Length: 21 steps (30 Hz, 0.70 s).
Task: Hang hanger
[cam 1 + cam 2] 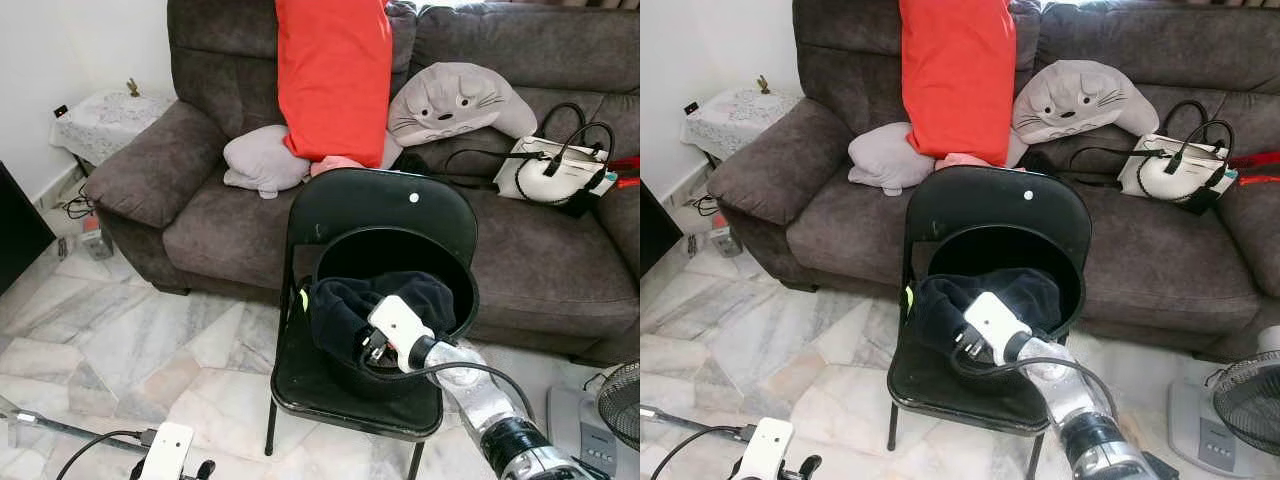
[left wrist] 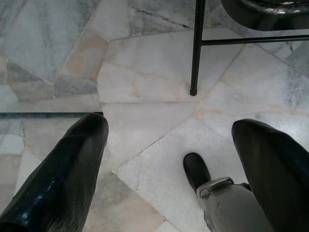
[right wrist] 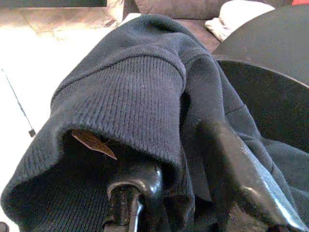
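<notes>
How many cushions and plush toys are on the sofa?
3: a red cushion upright against the backrest, a grey plush on the seat beside it, a grey cat-faced plush leaning further right. Others may be hidden behind.

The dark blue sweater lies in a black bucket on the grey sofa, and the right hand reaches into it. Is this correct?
Not quite. The black bucket with the dark blue sweater stands on the black folding chair before the grey sofa, as the left eye view shows. The right hand does reach into it.

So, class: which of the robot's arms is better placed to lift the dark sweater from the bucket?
Right. The right gripper is already at the dark knit sweater in the black bucket; the left gripper hangs over the floor.
</notes>
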Motion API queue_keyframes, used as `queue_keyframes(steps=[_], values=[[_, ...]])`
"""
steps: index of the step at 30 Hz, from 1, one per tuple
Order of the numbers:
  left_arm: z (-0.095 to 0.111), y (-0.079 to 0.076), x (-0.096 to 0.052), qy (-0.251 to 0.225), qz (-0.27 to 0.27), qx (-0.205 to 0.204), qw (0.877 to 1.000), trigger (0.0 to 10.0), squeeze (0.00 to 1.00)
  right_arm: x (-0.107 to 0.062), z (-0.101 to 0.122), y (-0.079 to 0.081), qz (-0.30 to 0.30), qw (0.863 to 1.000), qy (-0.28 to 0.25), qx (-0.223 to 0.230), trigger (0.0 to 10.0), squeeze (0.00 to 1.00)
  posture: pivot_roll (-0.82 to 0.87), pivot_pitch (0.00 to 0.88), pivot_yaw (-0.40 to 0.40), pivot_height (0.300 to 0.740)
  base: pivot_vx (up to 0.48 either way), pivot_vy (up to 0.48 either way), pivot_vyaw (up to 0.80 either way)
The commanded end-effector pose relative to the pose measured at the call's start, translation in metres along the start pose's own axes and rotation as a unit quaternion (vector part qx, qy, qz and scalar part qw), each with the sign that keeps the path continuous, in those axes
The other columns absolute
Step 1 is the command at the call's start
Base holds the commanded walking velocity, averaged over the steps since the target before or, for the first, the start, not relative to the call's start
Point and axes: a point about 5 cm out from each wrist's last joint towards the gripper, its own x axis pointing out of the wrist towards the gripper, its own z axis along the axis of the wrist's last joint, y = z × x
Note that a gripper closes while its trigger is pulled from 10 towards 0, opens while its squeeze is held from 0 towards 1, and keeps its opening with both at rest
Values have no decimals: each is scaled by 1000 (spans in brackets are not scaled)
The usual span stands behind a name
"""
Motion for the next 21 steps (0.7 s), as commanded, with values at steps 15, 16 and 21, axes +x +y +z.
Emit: queue_keyframes(steps=[15, 16, 21], values=[[-9, 1, -3, 17, 0, 6, 1000, 10000, 0, 3, 5, -1, -2, 1000, -11, -21, 0, 0, -24, 112, 36, 740, 0, 0, 0], [-9, 0, -3, 17, -1, 6, 1000, 10000, 0, 3, 5, -1, -4, 1000, -11, -21, 0, 0, -26, 110, 36, 740, 0, 0, 0], [-9, 0, -3, 18, -1, 6, 1000, 10000, 0, 3, 7, -4, -14, 1000, -13, -25, 0, 0, -26, 110, 36, 740, 0, 0, 0]])
